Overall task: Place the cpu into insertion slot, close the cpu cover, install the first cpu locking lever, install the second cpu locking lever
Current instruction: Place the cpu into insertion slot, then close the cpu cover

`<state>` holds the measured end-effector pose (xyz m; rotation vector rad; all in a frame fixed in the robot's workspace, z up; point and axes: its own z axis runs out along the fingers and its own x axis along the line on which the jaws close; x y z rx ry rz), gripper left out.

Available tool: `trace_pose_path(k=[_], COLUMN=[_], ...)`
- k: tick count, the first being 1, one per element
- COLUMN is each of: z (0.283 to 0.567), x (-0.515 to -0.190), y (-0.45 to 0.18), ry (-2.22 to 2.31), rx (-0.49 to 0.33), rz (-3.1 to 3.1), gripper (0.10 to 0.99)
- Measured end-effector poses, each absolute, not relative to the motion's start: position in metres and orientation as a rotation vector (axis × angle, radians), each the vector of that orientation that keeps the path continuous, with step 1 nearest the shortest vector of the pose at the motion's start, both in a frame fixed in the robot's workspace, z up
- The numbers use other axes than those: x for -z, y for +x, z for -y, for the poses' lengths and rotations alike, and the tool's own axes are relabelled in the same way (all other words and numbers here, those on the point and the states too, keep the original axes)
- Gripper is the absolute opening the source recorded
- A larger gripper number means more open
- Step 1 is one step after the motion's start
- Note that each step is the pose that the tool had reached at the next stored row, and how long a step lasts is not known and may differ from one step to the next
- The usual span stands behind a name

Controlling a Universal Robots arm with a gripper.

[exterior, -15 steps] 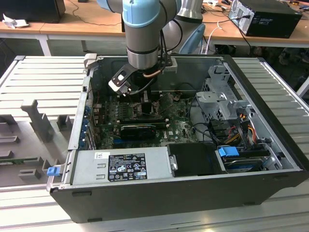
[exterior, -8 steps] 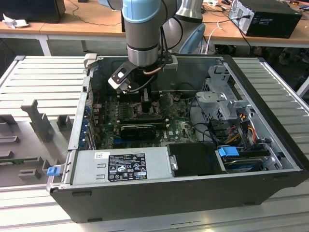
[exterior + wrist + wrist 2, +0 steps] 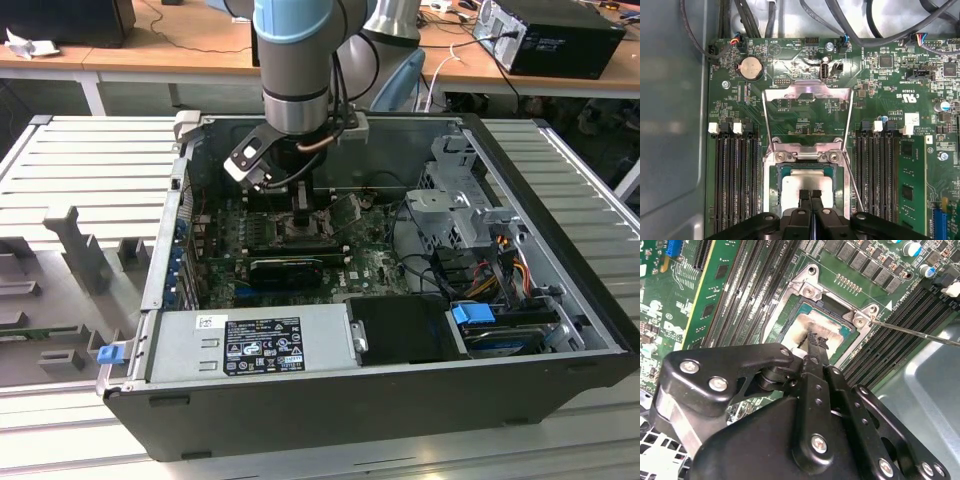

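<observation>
The cpu (image 3: 807, 179) lies flat in its socket on the green motherboard, its silvery top (image 3: 807, 320) catching the light. My gripper (image 3: 810, 196) hangs right over it, fingers together with nothing between them, the tips (image 3: 816, 340) at or just above the chip's top. The cpu cover (image 3: 807, 92) is swung back open, away from the socket. A thin wire locking lever (image 3: 854, 180) stands free beside the socket (image 3: 920, 333). In the exterior view the gripper (image 3: 300, 195) reaches down into the open computer case.
Black memory slots (image 3: 735, 185) flank the socket on both sides. A long black card (image 3: 285, 268) lies nearer the exterior camera. A power supply (image 3: 250, 345), drive cage (image 3: 455, 215) and cables (image 3: 500, 255) crowd the case's walls (image 3: 560, 230).
</observation>
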<state>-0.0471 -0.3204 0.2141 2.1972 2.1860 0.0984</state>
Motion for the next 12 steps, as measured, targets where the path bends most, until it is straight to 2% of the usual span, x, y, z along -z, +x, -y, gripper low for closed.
trace_pose_path(k=[12], z=[0.3205], x=[-0.2189], y=[-0.0452], ry=[2.207], rx=[-0.096], rz=[-2.191], gripper=[0.106])
